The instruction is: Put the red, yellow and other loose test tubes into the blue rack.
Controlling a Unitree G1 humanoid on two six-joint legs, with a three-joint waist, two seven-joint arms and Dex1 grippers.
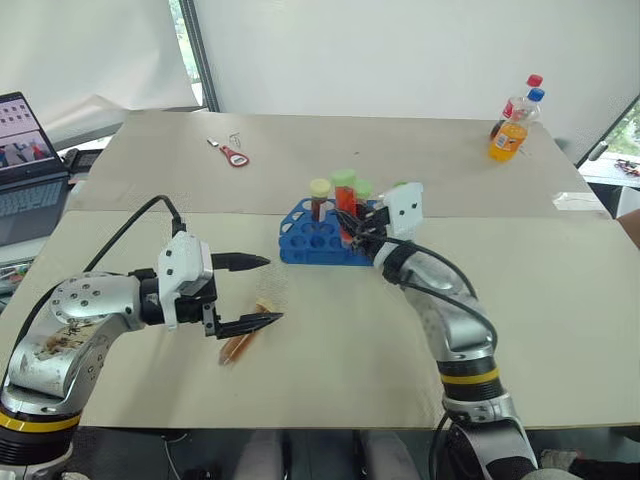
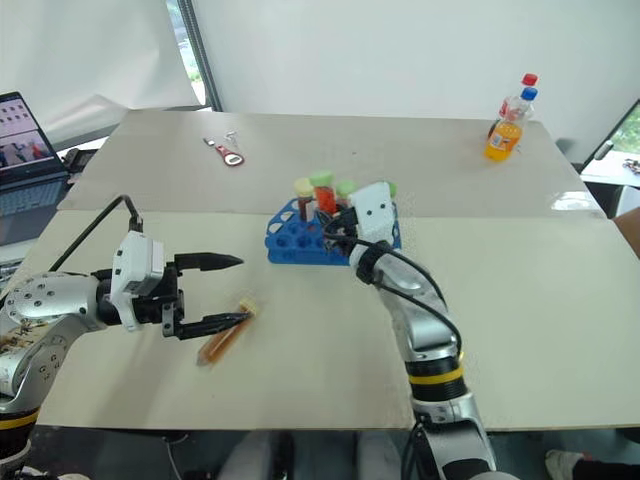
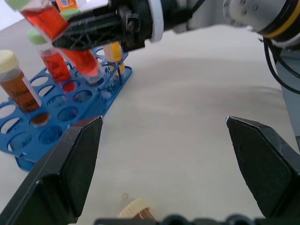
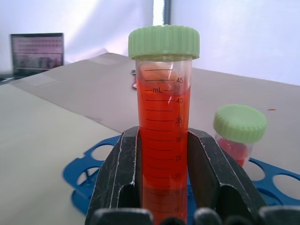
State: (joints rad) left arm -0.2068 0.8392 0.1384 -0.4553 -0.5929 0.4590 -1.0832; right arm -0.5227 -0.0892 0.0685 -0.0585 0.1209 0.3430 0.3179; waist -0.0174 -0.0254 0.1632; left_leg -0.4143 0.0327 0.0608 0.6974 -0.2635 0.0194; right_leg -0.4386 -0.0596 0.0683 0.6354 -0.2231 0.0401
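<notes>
Holding a green-capped tube of red liquid (image 4: 163, 126) upright between its two black fingers, the right gripper (image 1: 362, 228) sits at the centre of the left eye view, right over the near right end of the blue rack (image 1: 305, 237). The right wrist view shows the fingers clenched on the tube's lower half, cap upward, long axis close to vertical, with open rack holes just below and behind it. From the pictures, the coming move looks like a short descent into a free hole, so what counts is keeping the tube's tip lined up over one hole; I cannot tell which hole it stands above.

Racked already are a cream-capped tube of brown liquid (image 1: 319, 197) and green-capped tubes of red and yellow liquid, standing just beside the held one, so the tube could catch on a neighbour's cap.

One loose tube with amber liquid (image 2: 224, 330) lies flat on the tan table (image 1: 560, 300), lower left of centre in the right eye view, its long axis running diagonally with the cream cap toward the upper right. The left gripper (image 2: 222, 291) hangs right over it, fingers spread wide and grasping nothing; the lower finger appears to lie over the tube, though I cannot tell whether it touches. That arm is plainly the nearer one for this tube.
</notes>
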